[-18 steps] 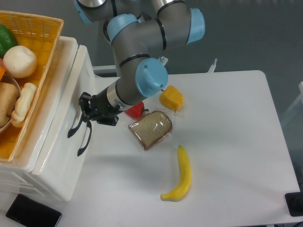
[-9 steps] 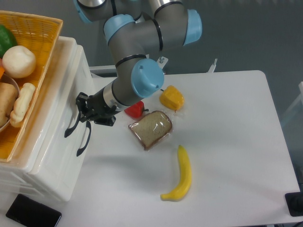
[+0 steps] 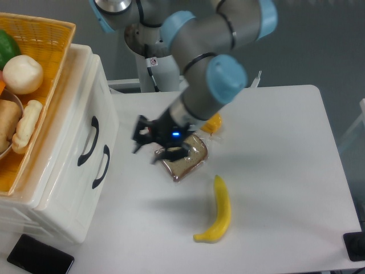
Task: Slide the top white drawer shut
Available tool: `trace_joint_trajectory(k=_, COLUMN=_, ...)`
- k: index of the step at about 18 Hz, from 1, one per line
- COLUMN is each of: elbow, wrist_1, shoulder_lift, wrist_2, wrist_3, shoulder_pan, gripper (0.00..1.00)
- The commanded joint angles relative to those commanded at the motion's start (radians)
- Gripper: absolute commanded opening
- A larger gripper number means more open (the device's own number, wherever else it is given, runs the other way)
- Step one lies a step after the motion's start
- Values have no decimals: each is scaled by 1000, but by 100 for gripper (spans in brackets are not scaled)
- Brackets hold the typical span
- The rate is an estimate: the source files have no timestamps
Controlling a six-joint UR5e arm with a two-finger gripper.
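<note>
Gripper (image 3: 149,145) hangs above the table (image 3: 274,171), clear of the cabinet, w/ fingers spread apart and nothing between them; some motion blur. Top white drawer (image 3: 80,123) lies to the gripper's left in camera view, its front about flush w/ the lower drawer (image 3: 94,188), so judge it closed or nearly so. Note the dark handle (image 3: 89,140) runs lengthwise along the front. Bread slice (image 3: 182,155) sits just beside the gripper.
</note>
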Motion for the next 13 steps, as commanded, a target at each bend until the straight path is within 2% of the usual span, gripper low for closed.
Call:
trace_joint_trajectory(k=3, elbow=0, wrist_1=39, shoulder_lift=-29, wrist_2=98, wrist_3=132, shoulder_pan=46, gripper=100)
trace_joint_trajectory(k=7, elbow=14, wrist_1=48, shoulder_lift=-64, wrist_2=262, wrist_3=271, shoulder_pan=78, gripper=100)
trace_joint_trajectory(k=13, elbow=51, wrist_1=48, shoulder_lift=-111, wrist_2=313, wrist_3=552, shoulder_pan=121, gripper=100)
